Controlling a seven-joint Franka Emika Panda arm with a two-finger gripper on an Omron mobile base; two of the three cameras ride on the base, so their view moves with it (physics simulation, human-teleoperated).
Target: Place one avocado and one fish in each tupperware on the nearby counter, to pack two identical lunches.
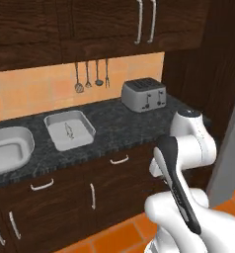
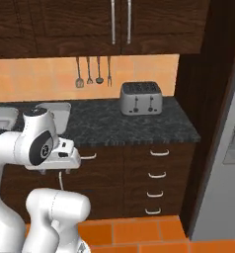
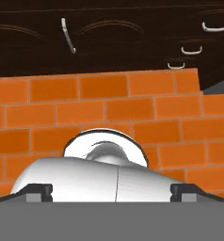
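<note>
**Arm folded, lunch unpacked: where this could slip**

Left base view: one tupperware point(image 1: 69, 130) lies on the dark marbled counter point(image 1: 117, 123), left of the toaster point(image 1: 143, 94) and right of the second tupperware. A thin grey shape inside the tray looks like a fish point(image 1: 68, 130), though it is too small to be sure. No avocado can be made out anywhere on the worktop here. The arm is folded low in front of the drawers. The risk I judge from this: the avocados lie outside the frame, so the base must drive, and a swing from this folded pose could clip the counter edge or the drawer handles.

Right base view: the toaster point(image 2: 141, 98) stands on the counter point(image 2: 139, 126), with utensils point(image 2: 94, 71) hanging on the wall behind it. A corner of the tupperware point(image 2: 60, 111) peeks out behind the arm's upper joint, which blocks most of it. A reach planned from this side could misjudge where the rim lies.

Hand view: the gripper point(image 3: 111, 190) points down at the orange floor tiles point(image 3: 132, 108), with drawer fronts beyond. Its two tips stand far apart, released and empty. Aimed at the floor, the hand camera gives no help locating food, so an early descent could land beside its target.
</note>
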